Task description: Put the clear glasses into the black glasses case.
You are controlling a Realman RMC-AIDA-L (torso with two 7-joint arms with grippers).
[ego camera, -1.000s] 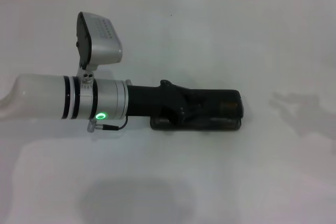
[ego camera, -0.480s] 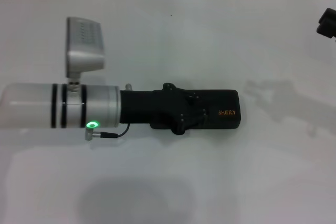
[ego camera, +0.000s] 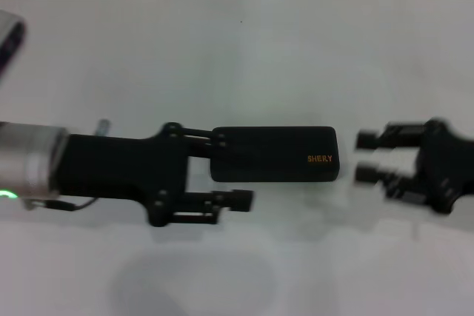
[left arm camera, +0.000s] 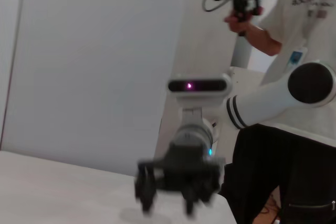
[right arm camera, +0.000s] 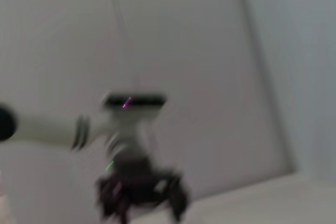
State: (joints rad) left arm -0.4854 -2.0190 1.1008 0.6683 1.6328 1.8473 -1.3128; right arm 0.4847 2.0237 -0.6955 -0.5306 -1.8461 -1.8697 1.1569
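Head view: shut case [ego camera: 272,155]; glasses unseen

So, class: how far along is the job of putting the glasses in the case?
Looks nearly done: the case lies shut on the table, and no glasses show outside it, so they are presumably inside. In hand: the left gripper, open, sits at the case's left end; the right gripper, open, is off its right end. Nothing visible is left.

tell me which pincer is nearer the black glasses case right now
Left. The left pincer is open at the near end of the shut black glasses case, one finger well above that end. The right pincer, also open, hangs beyond the other end with a clear gap.
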